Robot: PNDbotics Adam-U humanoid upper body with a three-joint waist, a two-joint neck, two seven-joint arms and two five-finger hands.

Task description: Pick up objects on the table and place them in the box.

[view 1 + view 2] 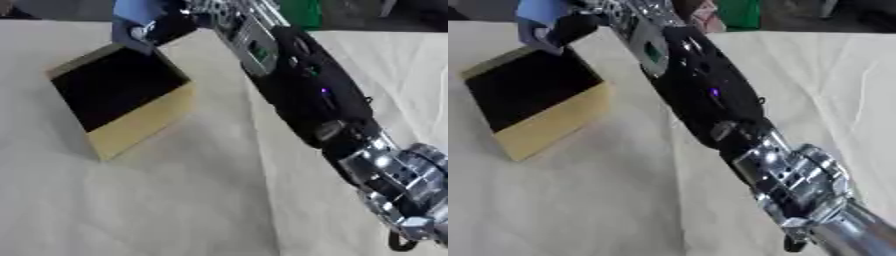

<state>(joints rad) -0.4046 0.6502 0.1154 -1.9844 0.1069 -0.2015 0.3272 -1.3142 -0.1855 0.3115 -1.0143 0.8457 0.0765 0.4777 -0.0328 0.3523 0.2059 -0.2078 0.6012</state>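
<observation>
An open cardboard box (140, 125) with a dark inside stands on the cloth-covered table (157, 210) at the upper left. My right arm stretches from the lower right up to the box's far corner. My right hand (166, 27) is above that corner, its fingers curled round a blue object (136, 12) that hangs over the box's far rim. Part of the blue object is cut off by the top edge. My left hand shows in neither view.
Something green (741, 12) stands beyond the table's far edge, with dark shapes beside it. The cream cloth lies wrinkled at the right. My forearm (306, 85) crosses the middle of the table.
</observation>
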